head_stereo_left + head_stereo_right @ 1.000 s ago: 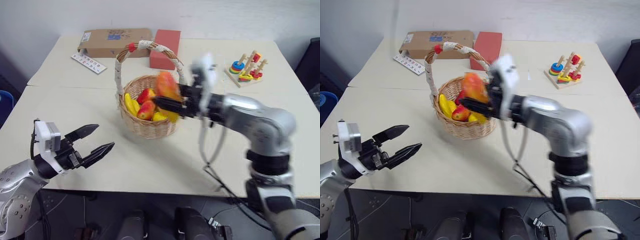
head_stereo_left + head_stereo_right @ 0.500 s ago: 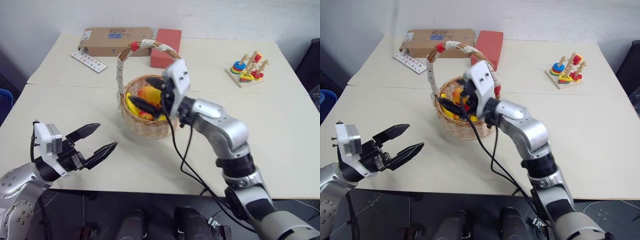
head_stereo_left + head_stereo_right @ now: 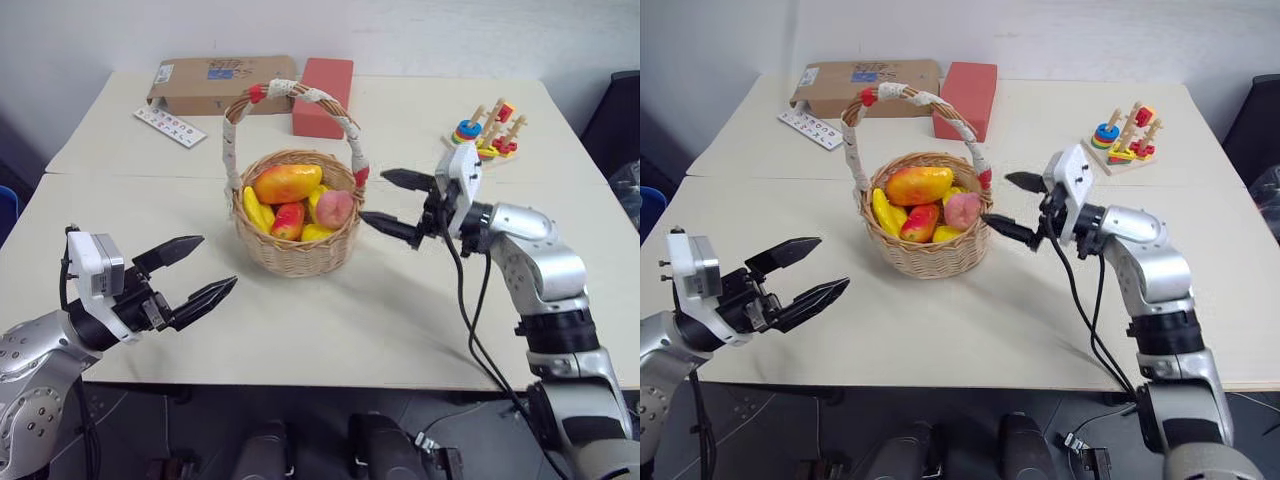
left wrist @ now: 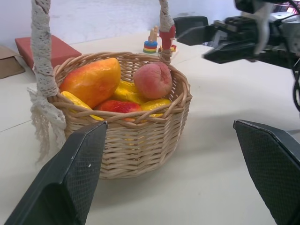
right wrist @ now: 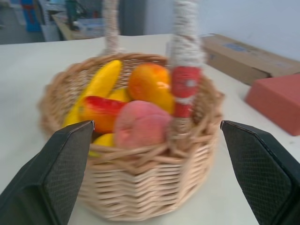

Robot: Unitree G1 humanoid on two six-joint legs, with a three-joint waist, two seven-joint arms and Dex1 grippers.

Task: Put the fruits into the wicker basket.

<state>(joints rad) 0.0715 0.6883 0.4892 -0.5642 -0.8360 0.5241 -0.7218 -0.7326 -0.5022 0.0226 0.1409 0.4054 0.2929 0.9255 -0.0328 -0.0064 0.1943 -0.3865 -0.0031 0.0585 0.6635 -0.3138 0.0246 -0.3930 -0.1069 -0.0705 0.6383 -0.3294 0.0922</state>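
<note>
- final step looks done: the oval yellow-orange mango [image 3: 287,183] and the round matte pink peach [image 3: 335,209] both lie in the woven wicker basket [image 3: 296,252], centre of frame.
- right gripper [image 3: 395,203] spread, empty, just right of the basket.
- left gripper [image 3: 198,272] spread, empty, lower left.
- next: likely just clear the arms.

arms: silver-grey metal shells, rounded segments, black bands at the joints
left gripper [image 3: 196,270]: two black tapered fingers, fine mesh texture on the pads
right gripper [image 3: 398,203]: same black pointed fingers
wrist modules: white boxy camera housing on each wrist
cables: black, looping loose under the right forearm
screws: small dark dots on the left elbow shell
</note>
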